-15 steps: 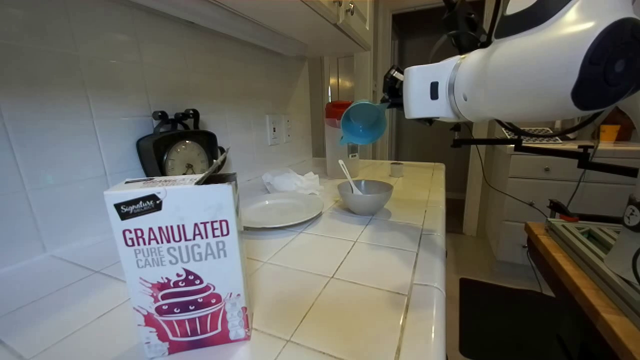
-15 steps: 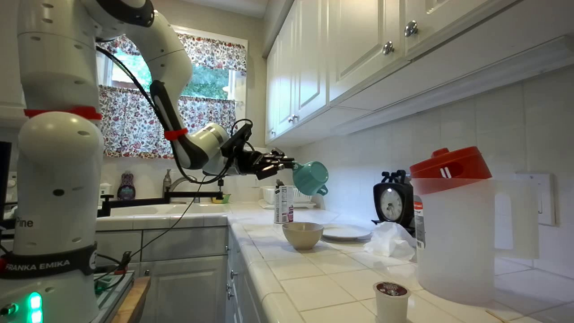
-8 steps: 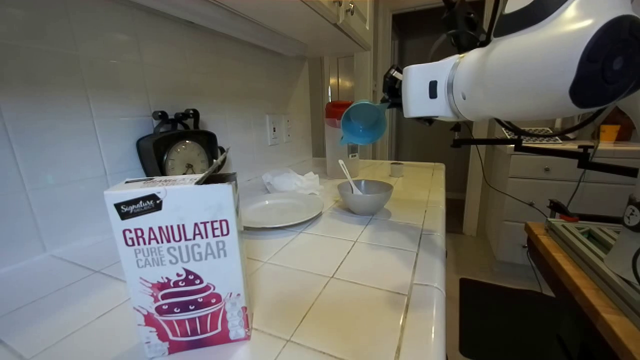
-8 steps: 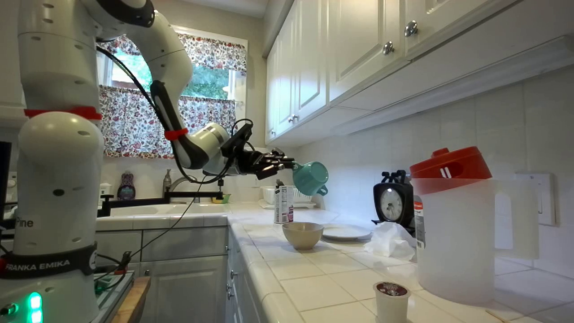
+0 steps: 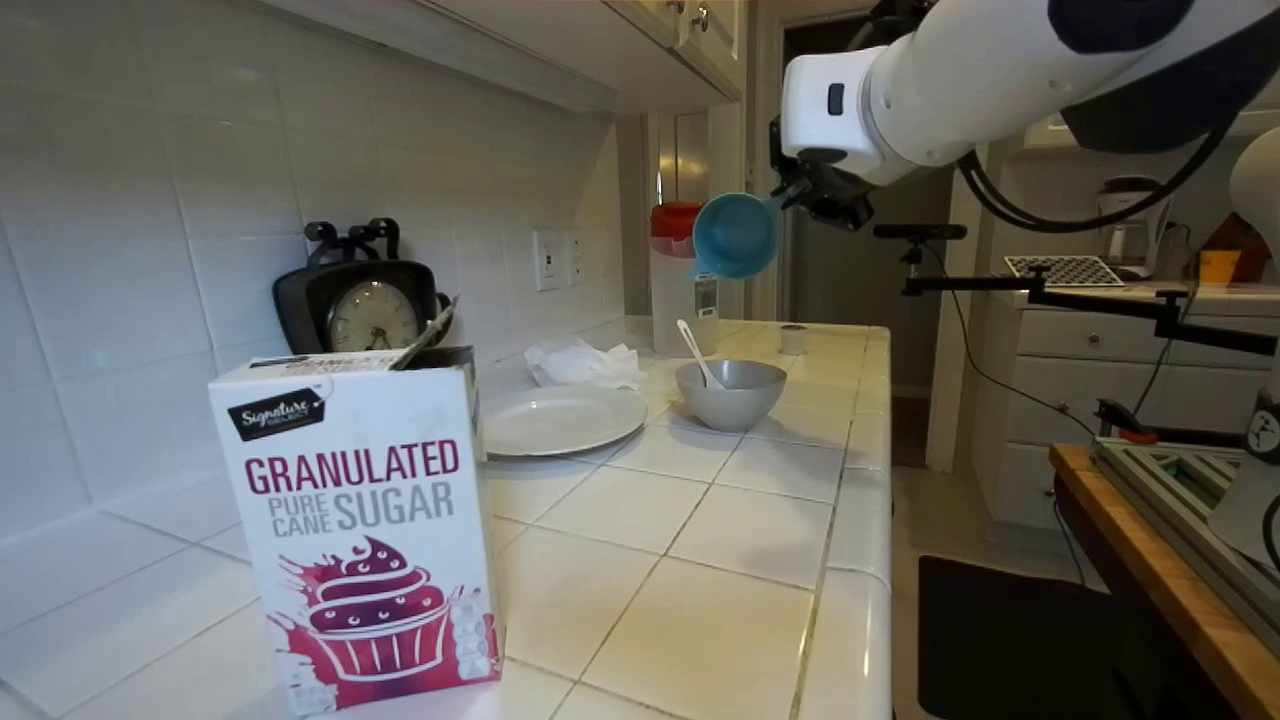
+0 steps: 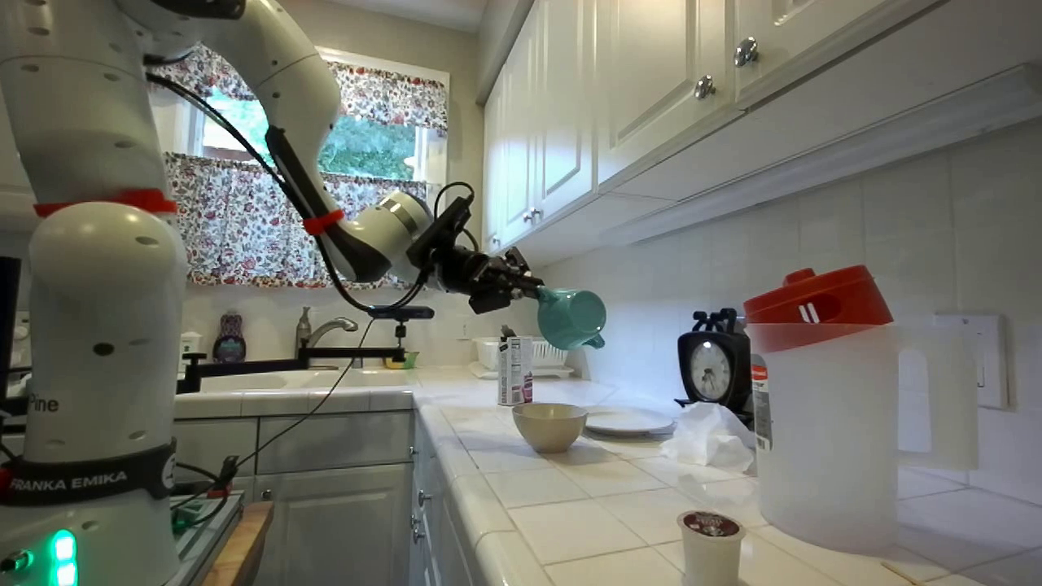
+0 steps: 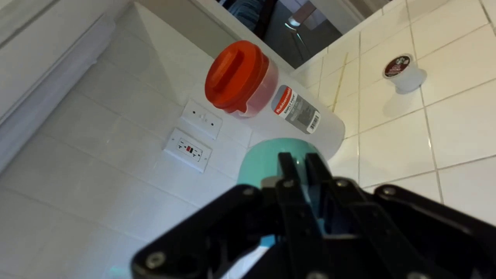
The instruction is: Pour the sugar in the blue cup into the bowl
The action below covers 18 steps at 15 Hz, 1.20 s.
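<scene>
The blue cup (image 5: 735, 236) (image 6: 571, 319) hangs on its side in the air above the bowl (image 5: 741, 396) (image 6: 548, 430). Its mouth faces the camera in an exterior view, and no sugar can be made out inside. My gripper (image 6: 539, 291) is shut on the cup's near edge or handle; a free loop handle points down on the opposite side. In the wrist view the gripper's fingers (image 7: 287, 166) cover part of the blue cup (image 7: 257, 162), and the exact grip is hidden. A white spoon (image 5: 697, 352) leans in the bowl, whose contents are mostly hidden.
A white plate (image 5: 565, 420) and crumpled paper (image 5: 583, 362) lie beside the bowl. A sugar box (image 5: 360, 530), a dark clock-like scale (image 5: 365, 300), a red-topped pitcher (image 6: 826, 431) and a small pod cup (image 6: 711, 549) stand on the counter. Cabinets (image 6: 643, 89) hang overhead.
The forearm and wrist have risen and the gripper now slants downward. The cup has rotated and shifted slightly up, a little toward the pitcher. The bowl and spoon have not moved.
</scene>
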{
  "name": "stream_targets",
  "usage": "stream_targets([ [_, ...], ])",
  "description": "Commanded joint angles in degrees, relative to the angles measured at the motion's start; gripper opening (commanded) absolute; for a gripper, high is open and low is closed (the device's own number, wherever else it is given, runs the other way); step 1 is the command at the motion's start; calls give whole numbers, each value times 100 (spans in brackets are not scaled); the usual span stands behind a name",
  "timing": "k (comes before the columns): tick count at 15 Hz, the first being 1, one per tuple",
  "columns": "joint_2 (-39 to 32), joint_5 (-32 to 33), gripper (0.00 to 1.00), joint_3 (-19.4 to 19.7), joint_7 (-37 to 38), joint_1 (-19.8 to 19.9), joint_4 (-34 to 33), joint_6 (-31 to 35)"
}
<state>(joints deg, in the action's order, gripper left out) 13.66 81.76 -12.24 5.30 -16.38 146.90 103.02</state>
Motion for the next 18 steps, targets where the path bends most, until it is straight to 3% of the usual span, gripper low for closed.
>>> stream_targets([
  [1,472,-426,3,266,190,81,120,654],
  [18,1426,-1587,3,1411,752,966,682,4186],
])
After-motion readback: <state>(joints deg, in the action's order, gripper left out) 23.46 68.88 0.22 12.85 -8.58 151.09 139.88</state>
